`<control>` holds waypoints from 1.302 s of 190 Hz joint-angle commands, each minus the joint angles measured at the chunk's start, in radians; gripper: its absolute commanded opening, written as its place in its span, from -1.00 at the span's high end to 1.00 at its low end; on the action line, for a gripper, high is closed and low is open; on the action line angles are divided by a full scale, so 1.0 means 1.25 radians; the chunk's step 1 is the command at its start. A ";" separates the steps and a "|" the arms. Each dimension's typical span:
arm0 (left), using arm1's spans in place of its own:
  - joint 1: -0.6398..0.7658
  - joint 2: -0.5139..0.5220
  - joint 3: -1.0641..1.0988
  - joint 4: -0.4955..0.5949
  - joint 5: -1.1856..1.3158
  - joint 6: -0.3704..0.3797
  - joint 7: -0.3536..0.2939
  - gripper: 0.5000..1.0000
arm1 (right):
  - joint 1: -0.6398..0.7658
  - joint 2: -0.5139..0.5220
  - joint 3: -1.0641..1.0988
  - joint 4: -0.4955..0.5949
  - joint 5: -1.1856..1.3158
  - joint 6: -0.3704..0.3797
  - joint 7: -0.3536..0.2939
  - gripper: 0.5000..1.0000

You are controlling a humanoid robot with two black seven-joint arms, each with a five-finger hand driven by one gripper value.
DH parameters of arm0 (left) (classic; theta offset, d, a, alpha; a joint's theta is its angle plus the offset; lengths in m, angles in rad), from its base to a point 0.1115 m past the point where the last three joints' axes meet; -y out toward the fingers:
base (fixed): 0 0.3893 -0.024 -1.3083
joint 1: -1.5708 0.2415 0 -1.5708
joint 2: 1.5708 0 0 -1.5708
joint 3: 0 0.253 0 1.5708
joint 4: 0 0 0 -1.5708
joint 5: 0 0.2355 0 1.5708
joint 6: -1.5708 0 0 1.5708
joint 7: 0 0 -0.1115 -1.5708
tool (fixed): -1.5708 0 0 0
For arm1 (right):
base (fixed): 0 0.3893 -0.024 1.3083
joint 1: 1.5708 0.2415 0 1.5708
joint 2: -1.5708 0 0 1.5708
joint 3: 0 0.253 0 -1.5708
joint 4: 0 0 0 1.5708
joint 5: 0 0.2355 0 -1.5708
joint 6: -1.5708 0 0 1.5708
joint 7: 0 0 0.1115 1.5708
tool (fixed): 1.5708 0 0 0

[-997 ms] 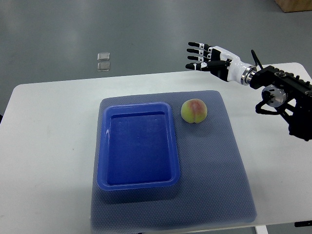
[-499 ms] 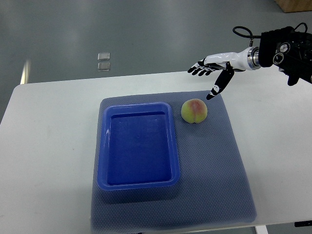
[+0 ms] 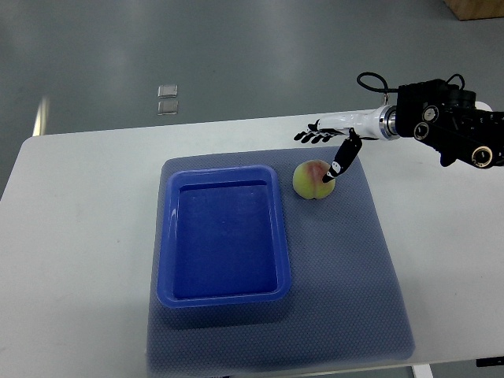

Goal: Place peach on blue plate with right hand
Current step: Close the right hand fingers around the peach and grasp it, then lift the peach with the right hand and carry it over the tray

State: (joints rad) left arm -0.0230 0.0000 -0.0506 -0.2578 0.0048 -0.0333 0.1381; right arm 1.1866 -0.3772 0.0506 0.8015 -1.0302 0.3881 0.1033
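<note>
A yellow-green peach point(image 3: 313, 181) with a pink blush sits on the grey mat point(image 3: 346, 268), just right of the blue plate point(image 3: 224, 236), a deep rectangular tray. My right hand point(image 3: 324, 150) reaches in from the right edge, just behind the peach. Its fingers point(image 3: 309, 136) are spread flat beyond the fruit and the thumb point(image 3: 340, 160) points down at the peach's right side. The hand holds nothing. The left arm is out of view.
The mat lies on a white table point(image 3: 79, 236). Two small clear squares point(image 3: 167, 99) lie on the floor beyond the table's far edge. The right forearm's black housing point(image 3: 445, 130) hangs over the table's back right corner.
My right hand has turned palm-down and moved down and left, from above the table's far edge to right behind the peach. The peach has not moved.
</note>
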 commanded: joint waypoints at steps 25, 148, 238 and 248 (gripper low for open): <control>0.000 0.000 0.000 0.000 0.000 0.001 0.001 -1.00 | -0.035 0.017 -0.001 -0.003 -0.015 -0.020 0.004 -0.72; 0.000 0.000 0.000 0.000 0.000 0.001 0.001 -1.00 | -0.089 0.066 0.001 -0.051 -0.028 -0.114 0.009 0.08; 0.000 0.000 0.000 0.000 0.000 0.001 0.000 -1.00 | 0.104 -0.107 0.014 0.097 0.079 0.022 0.009 0.61; 0.000 0.000 0.000 0.000 0.000 0.000 0.000 -1.00 | 0.118 -0.123 0.014 0.110 0.085 0.031 0.009 0.61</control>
State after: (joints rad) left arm -0.0230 0.0000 -0.0507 -0.2576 0.0044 -0.0329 0.1383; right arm 1.2714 -0.4623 0.0676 0.8826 -0.9596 0.3853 0.1167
